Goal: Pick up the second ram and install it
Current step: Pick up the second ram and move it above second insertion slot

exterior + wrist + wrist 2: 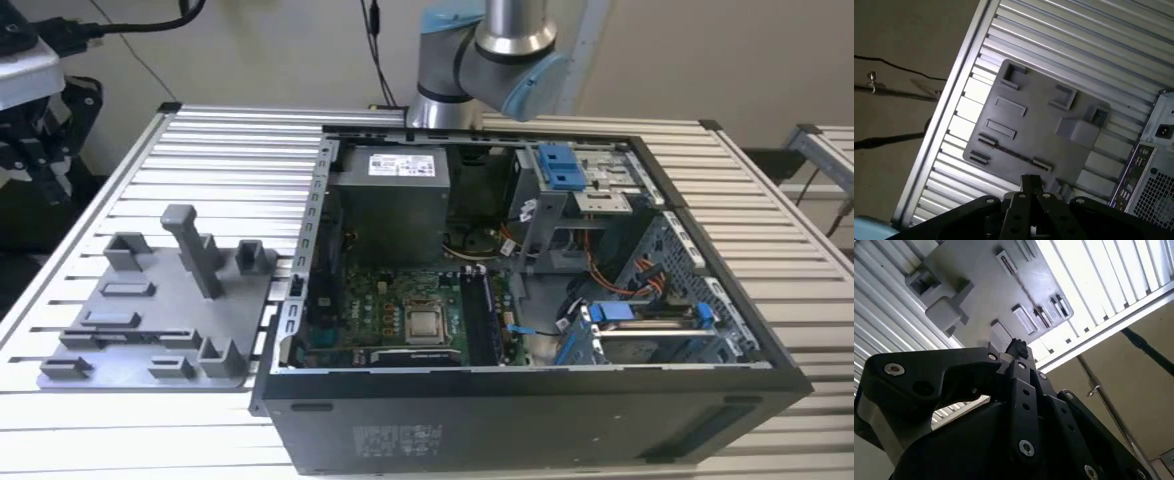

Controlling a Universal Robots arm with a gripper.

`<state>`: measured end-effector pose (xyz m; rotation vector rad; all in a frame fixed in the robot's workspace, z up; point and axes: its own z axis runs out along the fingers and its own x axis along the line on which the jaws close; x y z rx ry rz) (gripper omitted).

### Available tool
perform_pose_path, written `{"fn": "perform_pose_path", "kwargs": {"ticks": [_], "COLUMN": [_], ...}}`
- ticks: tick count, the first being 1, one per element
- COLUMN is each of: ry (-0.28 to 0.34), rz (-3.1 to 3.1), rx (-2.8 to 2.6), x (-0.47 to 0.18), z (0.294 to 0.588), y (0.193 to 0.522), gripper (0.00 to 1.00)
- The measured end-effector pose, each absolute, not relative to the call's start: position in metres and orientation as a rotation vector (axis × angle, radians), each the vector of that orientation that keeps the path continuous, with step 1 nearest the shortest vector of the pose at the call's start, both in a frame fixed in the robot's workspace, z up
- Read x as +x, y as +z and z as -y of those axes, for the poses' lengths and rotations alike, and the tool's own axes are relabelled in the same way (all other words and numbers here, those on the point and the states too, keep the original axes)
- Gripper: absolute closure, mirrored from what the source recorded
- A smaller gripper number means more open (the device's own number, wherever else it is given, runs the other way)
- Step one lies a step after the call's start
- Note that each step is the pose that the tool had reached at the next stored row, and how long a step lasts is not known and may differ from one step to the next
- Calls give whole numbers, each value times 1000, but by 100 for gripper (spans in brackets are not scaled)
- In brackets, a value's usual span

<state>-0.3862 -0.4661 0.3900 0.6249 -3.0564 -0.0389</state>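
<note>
Hovering above the grey holder tray (1044, 125), the jaws seem pressed together.

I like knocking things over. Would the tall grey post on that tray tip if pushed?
Probably not: the post looks joined to the wide, flat tray. It seems stiff plastic. The tray might slide on the slatted table instead.

On the table (227, 150), the holder tray (147, 320) lay at the exterior view's left just beside the computer case (534, 420), the motherboard (400, 315) inside it, the arm (494, 60) behind it, the gripper (1030, 181) above the table near the tray
</note>
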Motion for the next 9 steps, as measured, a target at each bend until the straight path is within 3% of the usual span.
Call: {"fn": "perform_pose_path", "kwargs": {"ticks": [9], "ry": [-17], "rz": [2992], "rx": [869], "x": [-386], "z": [466], "y": [390], "gripper": [89]}}
